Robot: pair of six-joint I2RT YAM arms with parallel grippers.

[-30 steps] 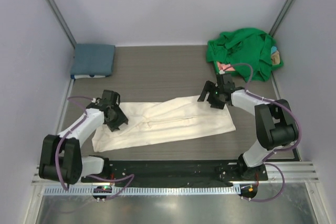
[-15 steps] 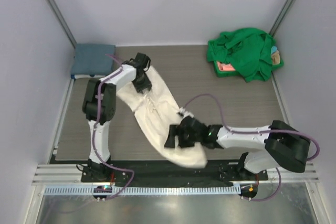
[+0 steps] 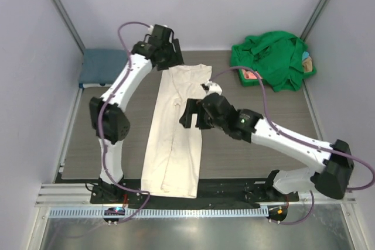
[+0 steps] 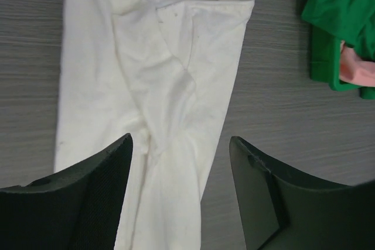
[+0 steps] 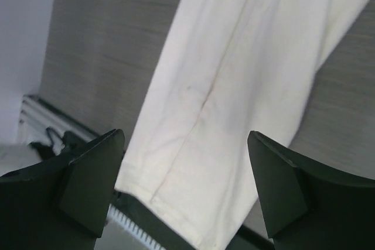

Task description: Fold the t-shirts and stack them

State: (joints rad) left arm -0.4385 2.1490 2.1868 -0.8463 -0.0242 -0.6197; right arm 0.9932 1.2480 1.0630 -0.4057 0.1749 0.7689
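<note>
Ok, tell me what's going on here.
A two-armed robot is folding t-shirts. The cream shirt lies on the table as a long narrow strip, collar at the far end. The left end effector hangs open over the collar end, and the right end effector is open over the middle. Neither holds anything. A folded blue shirt sits in the far left corner, and a green shirt is heaped at the far right.

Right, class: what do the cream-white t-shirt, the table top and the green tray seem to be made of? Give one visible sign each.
Cream-white t-shirt: soft matt fabric, probably cotton; it creases and shows stitched seams.
Table top: grey wood-look laminate, perhaps; fine straight grain lines, matt.
Green tray: likely rigid plastic; straight, smooth edge.
</note>
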